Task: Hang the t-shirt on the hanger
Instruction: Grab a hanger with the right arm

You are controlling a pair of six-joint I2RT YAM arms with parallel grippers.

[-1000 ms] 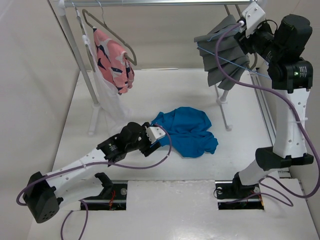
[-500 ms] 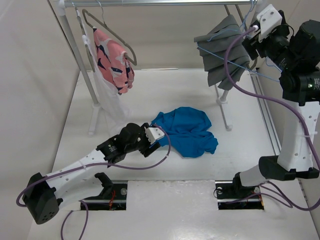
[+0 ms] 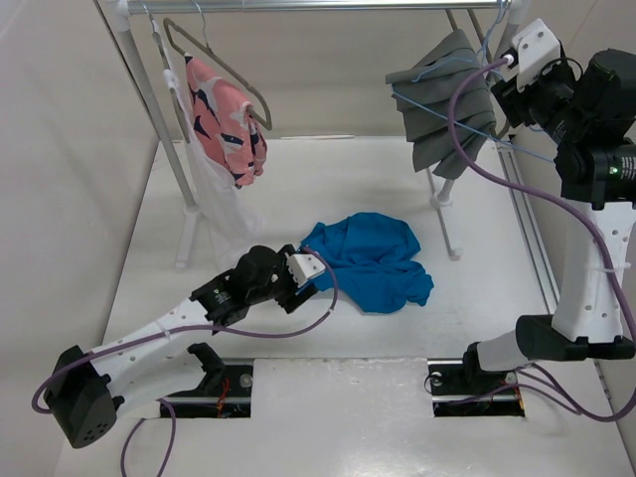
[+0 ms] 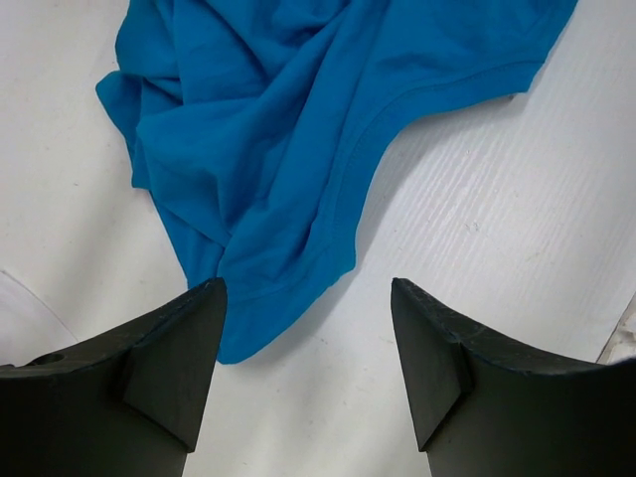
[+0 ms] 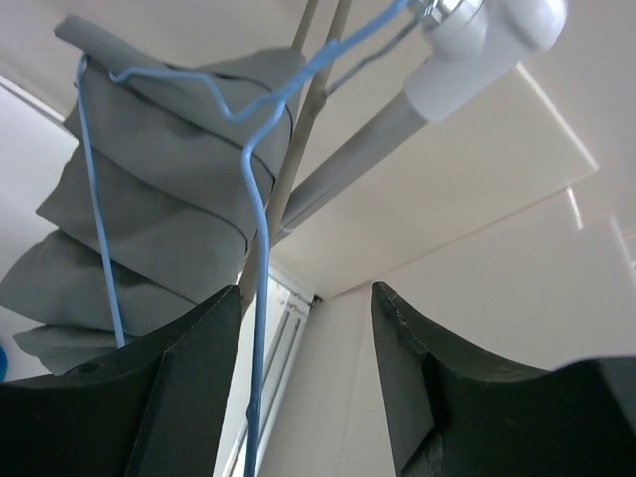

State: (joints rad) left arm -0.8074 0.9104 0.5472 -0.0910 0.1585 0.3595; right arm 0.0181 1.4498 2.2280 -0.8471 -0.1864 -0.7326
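Observation:
The bright blue t-shirt lies crumpled on the white table; in the left wrist view its hem fills the upper half. My left gripper is open and empty, low over the table at the shirt's left edge, with the left finger beside a cloth corner. The light-blue wire hanger hangs from the rail at the back right. My right gripper is raised beside it and open. In the right wrist view the wire runs down between the jaws, close to the left finger.
A pleated grey garment hangs beside the wire hanger. A pink garment with navy marks hangs on a grey-brown hanger at the back left. The rail rests on white poles; one leg stands behind the shirt.
My right arm has shifted right, its gripper still up by the hanger near the rail. The left gripper has barely moved. The t-shirt lies as before.

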